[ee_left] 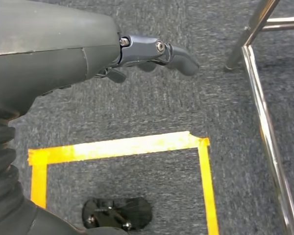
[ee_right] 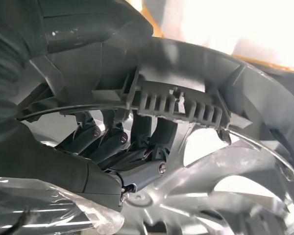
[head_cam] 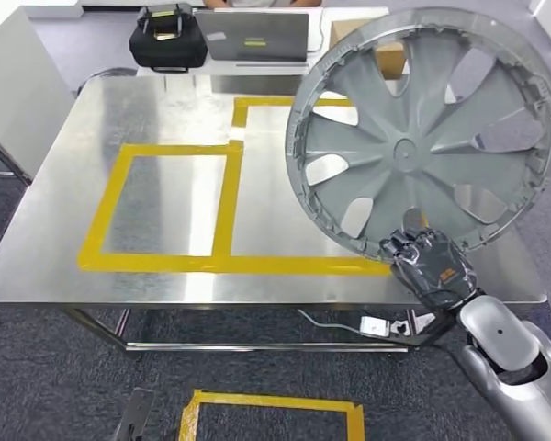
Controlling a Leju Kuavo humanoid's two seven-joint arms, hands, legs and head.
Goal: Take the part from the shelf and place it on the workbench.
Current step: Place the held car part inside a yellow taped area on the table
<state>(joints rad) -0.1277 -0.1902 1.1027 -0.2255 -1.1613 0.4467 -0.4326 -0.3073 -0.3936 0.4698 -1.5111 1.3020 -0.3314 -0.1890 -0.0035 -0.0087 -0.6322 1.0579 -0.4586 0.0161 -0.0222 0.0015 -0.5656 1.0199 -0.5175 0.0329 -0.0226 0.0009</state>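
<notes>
Your robot's right hand [head_cam: 431,266] holds the grey wheel cover [head_cam: 425,129] by its near rim, the disc tilted up on edge over the right side of the steel workbench [head_cam: 169,92], above the right-hand box of the yellow tape outline [head_cam: 226,202]. The right wrist view shows the fingers [ee_right: 108,142] curled through an opening and closed around the ribbed inner rim. Whether the cover's far edge touches the bench you cannot tell. The left hand [ee_left: 153,54] hangs low over the grey carpet and a taped floor square [ee_left: 138,147], holding nothing, its fingers lying fairly straight and not far apart. Judge the part as light moulded plastic: broad, thin, somewhat flexible at the spokes, with clips along the rim that could snap if squeezed or dropped flat. The rim is the sound place to grip, as it is gripped now; a one-sided hold lets the disc swing, so lower it gently. At the far edge sit a black bag [head_cam: 167,37], a laptop [head_cam: 255,35] and a cardboard box [head_cam: 370,46]. No brand, label or writing is legible anywhere.
</notes>
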